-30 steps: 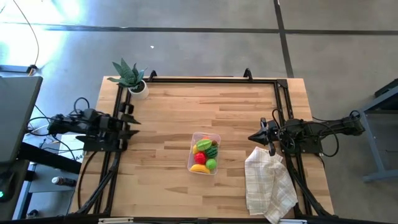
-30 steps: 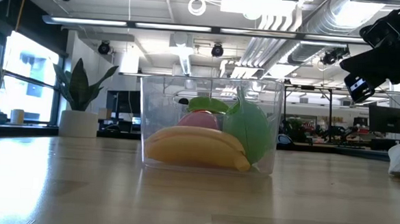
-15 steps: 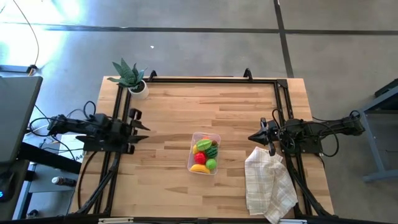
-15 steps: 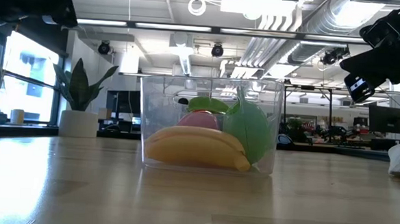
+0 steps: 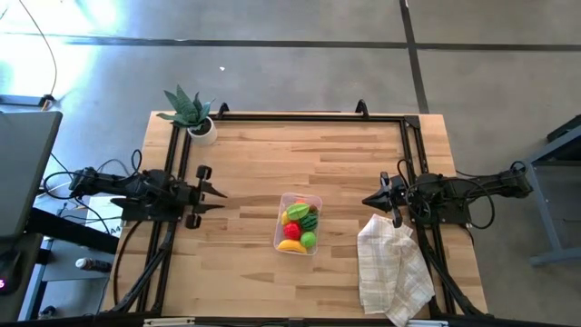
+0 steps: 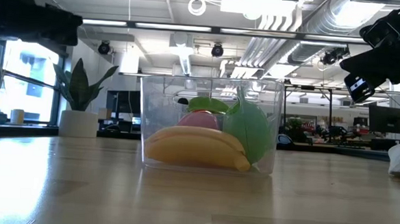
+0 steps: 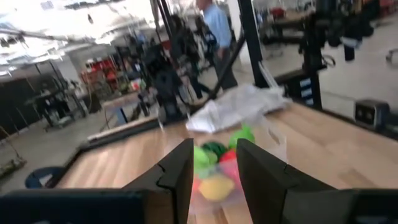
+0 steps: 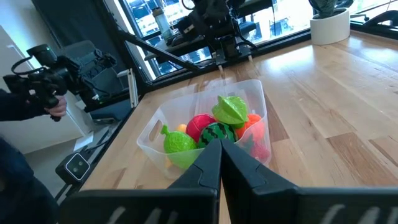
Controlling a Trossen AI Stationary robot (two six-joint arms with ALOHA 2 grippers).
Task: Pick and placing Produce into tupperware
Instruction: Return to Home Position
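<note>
Pale wooden tabletop (image 5: pixel 300 154) is seen from above; at its lower middle the tupperware (image 5: pixel 315 200) is filled with the produce (image 5: pixel 297 224). At left, the left gripper (image 5: pixel 218 197) is held with fingers parted; at right, the right gripper (image 5: pixel 367 202) is pressed closed.

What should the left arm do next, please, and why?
Probably just shut the left hand: it is open and empty near the table's left edge, all the visible produce sits in the tupperware, and the right hand rests shut at the right edge.
</note>
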